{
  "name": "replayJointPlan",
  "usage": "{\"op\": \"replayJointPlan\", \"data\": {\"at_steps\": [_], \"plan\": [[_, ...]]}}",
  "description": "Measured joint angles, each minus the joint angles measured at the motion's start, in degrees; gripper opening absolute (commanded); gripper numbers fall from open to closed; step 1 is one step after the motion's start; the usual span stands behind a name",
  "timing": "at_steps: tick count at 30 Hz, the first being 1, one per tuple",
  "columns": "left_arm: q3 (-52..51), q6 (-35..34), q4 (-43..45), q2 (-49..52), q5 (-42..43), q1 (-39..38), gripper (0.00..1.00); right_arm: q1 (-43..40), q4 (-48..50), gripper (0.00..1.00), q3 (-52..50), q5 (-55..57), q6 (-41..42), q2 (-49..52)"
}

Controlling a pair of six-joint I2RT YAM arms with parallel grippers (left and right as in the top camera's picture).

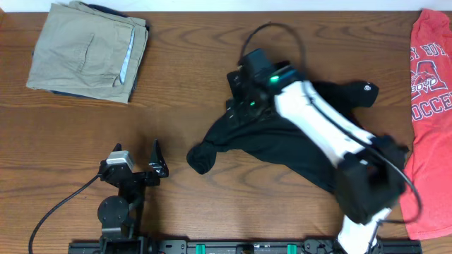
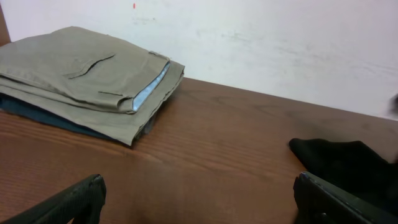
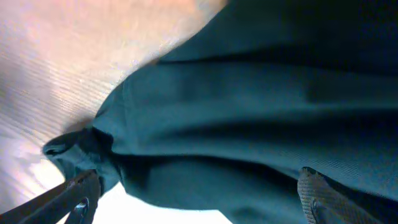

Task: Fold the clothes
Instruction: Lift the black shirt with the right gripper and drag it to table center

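Note:
A black garment (image 1: 282,144) lies crumpled on the wooden table at centre right, one sleeve end pointing left (image 1: 200,159). My right gripper (image 1: 239,88) is down over its far left edge. In the right wrist view the dark fabric (image 3: 249,106) fills most of the frame, and the right gripper (image 3: 199,199) has its fingers wide apart with cloth between them, not closed on it. My left gripper (image 1: 145,166) rests open and empty at the front left. In the left wrist view the left gripper (image 2: 199,202) shows bare wood between its fingers, and the black sleeve (image 2: 348,162) lies to the right.
Folded khaki trousers (image 1: 88,49) lie on a dark blue garment at the back left, also in the left wrist view (image 2: 81,74). A red printed shirt (image 1: 431,120) lies along the right edge. The right arm (image 1: 332,134) crosses over the black garment.

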Motion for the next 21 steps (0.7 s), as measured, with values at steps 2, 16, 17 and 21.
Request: {"op": "replayJointPlan", "data": {"at_steps": [2,16,17,21], "plan": [[0.0,0.0,0.0,0.0,0.0,0.0,0.98,1.7,1.1,0.99,0.0,-0.4,0.2,2.5],[0.0,0.0,0.0,0.0,0.0,0.0,0.98,9.4,4.9,0.01,0.0,-0.4,2.9,9.6],[0.0,0.0,0.0,0.0,0.0,0.0,0.98,10.1,5.5,0.01,0.0,-0.5,3.1,9.7],[0.0,0.0,0.0,0.0,0.0,0.0,0.98,13.5,7.5,0.01,0.0,-1.9,3.6,9.9]]}}
